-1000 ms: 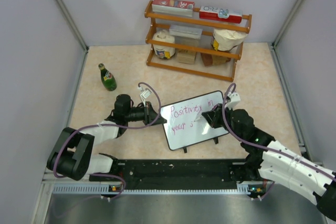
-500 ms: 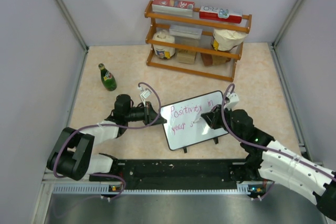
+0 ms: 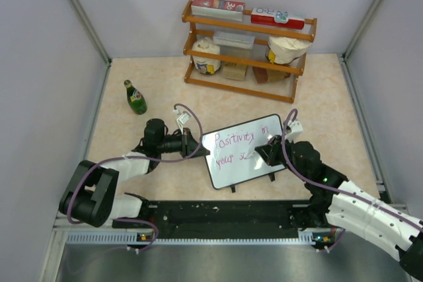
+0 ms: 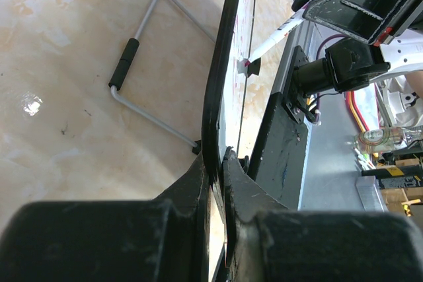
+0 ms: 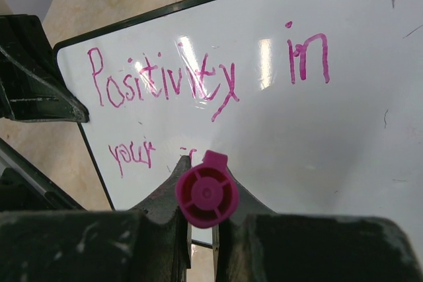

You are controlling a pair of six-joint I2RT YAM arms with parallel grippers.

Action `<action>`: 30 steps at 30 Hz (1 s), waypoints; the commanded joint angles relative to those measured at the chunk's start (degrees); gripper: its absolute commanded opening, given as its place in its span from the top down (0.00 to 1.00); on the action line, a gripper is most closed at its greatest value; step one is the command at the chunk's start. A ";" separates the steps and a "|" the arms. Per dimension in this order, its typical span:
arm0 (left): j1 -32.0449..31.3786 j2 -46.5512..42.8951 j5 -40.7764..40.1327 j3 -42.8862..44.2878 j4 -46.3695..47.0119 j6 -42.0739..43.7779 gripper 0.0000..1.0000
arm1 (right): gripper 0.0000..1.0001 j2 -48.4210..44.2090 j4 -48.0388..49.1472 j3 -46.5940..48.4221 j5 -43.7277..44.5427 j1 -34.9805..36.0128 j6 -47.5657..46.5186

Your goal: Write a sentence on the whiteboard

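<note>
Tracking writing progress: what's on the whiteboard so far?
The whiteboard carries pink words: "Positivity in", with "your" below. A next word is begun; the marker covers most of it.

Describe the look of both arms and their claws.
Both arms mix matte black joints with glossy white shells: left arm, right arm. A purple cable loops along each wrist to a small white plug. The left claw and right claw are black, blocky, scuffed plastic.

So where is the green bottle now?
In the top view, the green bottle stands far left, left of the wooden rack, beyond the left gripper.
</note>
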 commanded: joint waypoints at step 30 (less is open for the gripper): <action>-0.27 0.83 -4.40 -0.29 -1.24 5.21 1.00 | 1.00 1.62 2.67 4.70 2.49 -0.50 -1.57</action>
